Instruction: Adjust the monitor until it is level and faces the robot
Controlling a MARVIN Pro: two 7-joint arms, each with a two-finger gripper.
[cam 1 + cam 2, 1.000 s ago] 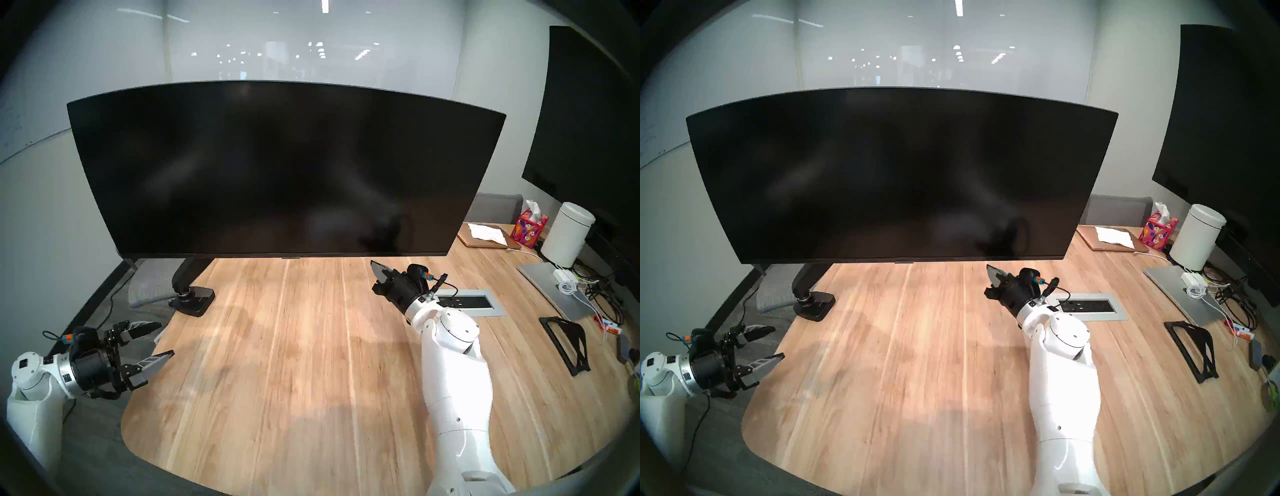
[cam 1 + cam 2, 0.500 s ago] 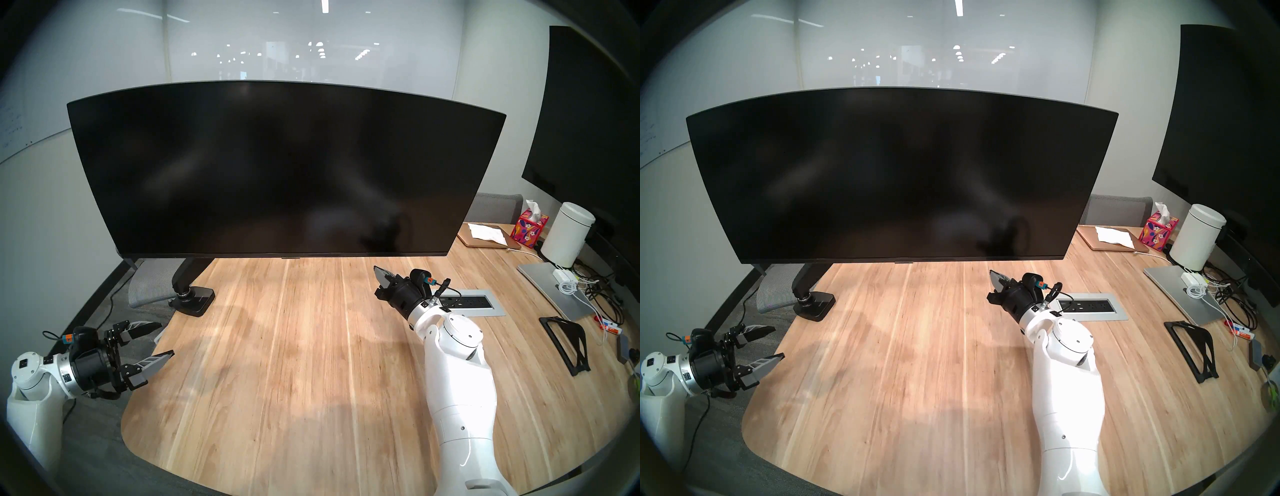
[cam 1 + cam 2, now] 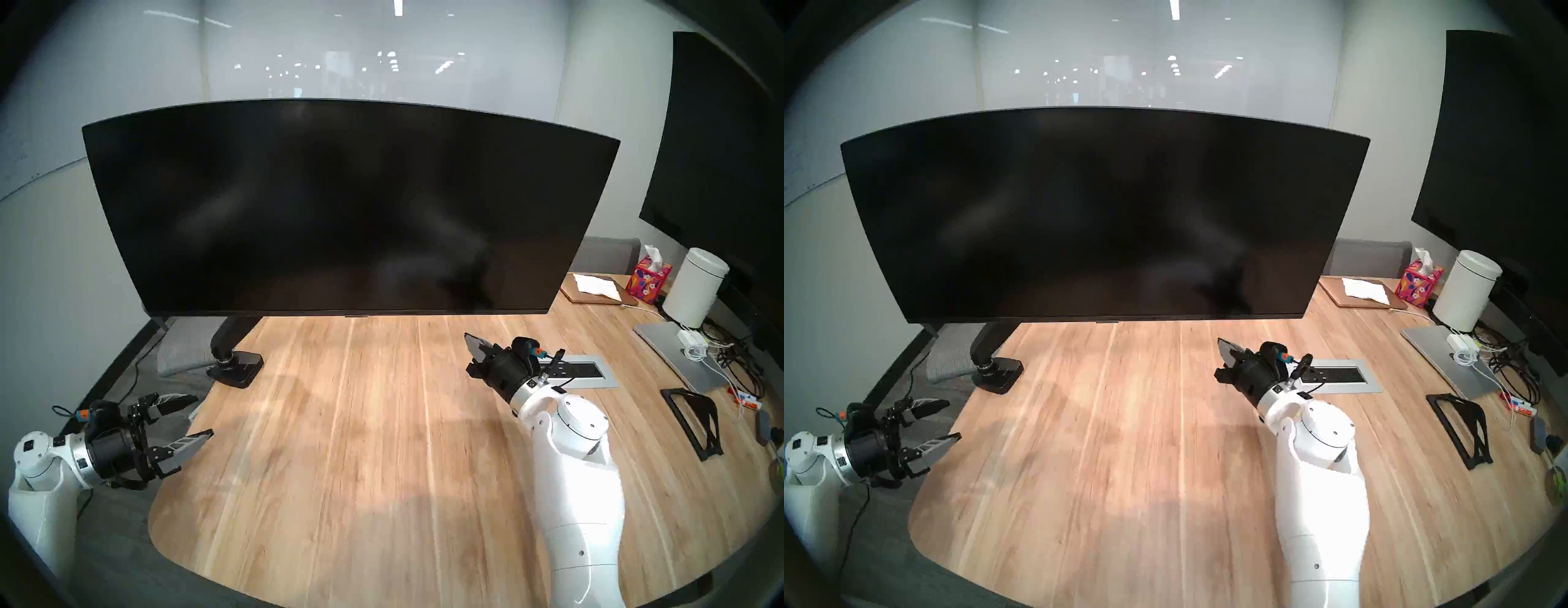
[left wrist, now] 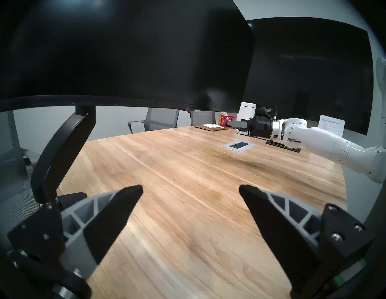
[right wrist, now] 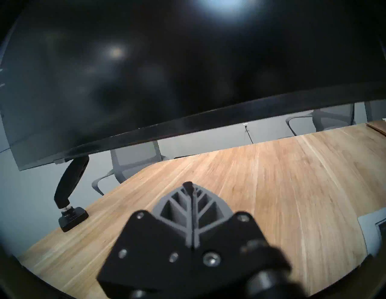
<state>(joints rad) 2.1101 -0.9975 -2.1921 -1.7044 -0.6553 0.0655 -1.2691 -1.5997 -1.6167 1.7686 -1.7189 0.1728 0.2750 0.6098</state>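
A wooden table (image 3: 339, 424) bears the monitor's clamp base (image 3: 235, 370) and a laptop (image 3: 674, 352).

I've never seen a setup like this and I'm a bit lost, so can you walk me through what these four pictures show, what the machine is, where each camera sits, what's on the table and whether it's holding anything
This is a robot with two white arms, each ending in a black two-fingered gripper.

Two of the pictures come from a pair of cameras on its head, looking down at a wooden table; they are almost identical. The other two come from cameras on the wrists, so each shows its own fingers up close.

In front of the robot hangs the monitor, a wide blank black screen on a black monitor arm clamped to the table edge. Off to the right are a tissue box, a white canister, a laptop and cables. A larger dark screen hangs on the wall.

The left gripper is open and empty at the table's left edge. The right gripper is shut on nothing, just below the monitor, not touching it.
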